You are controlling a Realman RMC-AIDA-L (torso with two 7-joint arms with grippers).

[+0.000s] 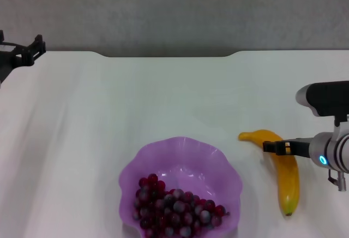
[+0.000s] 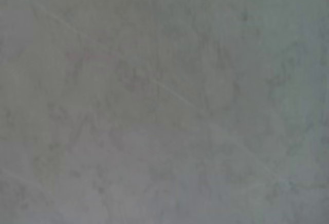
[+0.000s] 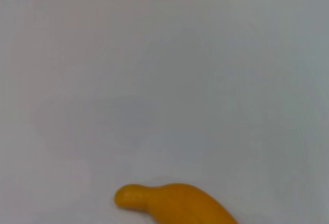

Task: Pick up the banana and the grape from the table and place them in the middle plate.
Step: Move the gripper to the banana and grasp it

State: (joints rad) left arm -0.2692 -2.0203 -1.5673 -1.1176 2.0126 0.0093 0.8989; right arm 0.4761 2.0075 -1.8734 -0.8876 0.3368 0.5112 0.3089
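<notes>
The banana (image 1: 286,172) lies on the white table (image 1: 163,96) to the right of the middle plate, its greenish tip toward the front. Its blunt end shows in the right wrist view (image 3: 169,203). My right gripper (image 1: 271,147) is over the banana's upper part, reaching in from the right. The grape bunch (image 1: 174,208) lies inside the purple scalloped plate (image 1: 180,159) at the front centre. My left gripper (image 1: 23,51) is open and empty, parked at the table's far left. The left wrist view shows only a blank grey surface.
The table's notched far edge (image 1: 169,56) runs along the back, with a grey wall behind it. Bare tabletop lies between the plate and the banana and across the whole left side.
</notes>
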